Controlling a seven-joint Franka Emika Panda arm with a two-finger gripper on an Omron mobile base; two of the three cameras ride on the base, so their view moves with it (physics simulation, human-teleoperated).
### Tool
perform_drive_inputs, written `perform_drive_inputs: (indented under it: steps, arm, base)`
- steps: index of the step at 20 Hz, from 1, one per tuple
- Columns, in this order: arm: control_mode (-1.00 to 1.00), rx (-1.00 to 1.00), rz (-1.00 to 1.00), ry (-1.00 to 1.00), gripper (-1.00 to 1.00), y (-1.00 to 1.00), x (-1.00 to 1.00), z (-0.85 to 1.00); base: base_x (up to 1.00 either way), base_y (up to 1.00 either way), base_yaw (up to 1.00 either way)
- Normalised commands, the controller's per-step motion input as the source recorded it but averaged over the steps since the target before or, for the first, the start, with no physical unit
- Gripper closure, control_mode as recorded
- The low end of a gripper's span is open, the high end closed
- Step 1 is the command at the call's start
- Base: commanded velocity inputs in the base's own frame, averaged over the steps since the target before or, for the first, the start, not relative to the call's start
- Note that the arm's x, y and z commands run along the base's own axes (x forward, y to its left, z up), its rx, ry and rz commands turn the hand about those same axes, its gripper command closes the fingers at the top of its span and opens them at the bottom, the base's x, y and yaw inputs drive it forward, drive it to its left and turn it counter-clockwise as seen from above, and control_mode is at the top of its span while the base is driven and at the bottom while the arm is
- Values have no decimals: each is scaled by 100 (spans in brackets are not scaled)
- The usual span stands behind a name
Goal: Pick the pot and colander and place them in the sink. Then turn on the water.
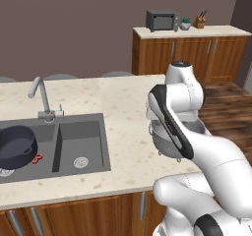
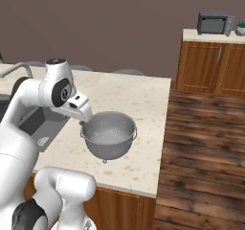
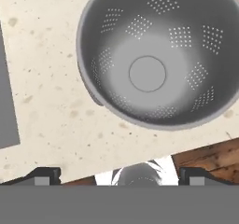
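Colander (image 2: 109, 134): it is at the counter's (image 2: 139, 99) right end, near the front edge. In the right base view it stands on the stone, not lifted.
Gripper (image 2: 85, 120): it sits above the colander's left rim in the right base view — open, not touching it.
Fingers (image 3: 43, 176): your hand view shows the two tips set wide at the bottom corners, the bowl's holes and flat base above them; they do not hold the rim.
Pot (image 1: 17, 145): dark, resting in the left basin of the sink (image 1: 81, 146), tilted a little.
Right basin: bare, round drain showing.
Faucet (image 1: 42, 98): curved neck behind the divider — no stream visible.
Far cabinet: microwave (image 1: 162, 20) on top.
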Motion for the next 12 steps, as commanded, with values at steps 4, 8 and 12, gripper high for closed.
perform_drive_inputs:
  steps: [4, 8, 12]
  arm:
    - [-100, 0, 46, 0, -100, 0, 0, -21]
    - [-100, -3, 44, 0, -100, 0, 0, -12]
    - [-100, -11, 35, -2, -100, 0, 0, -17]
  base:
    - [0, 0, 0]
    - [0, 0, 0]
    - [0, 0, 0]
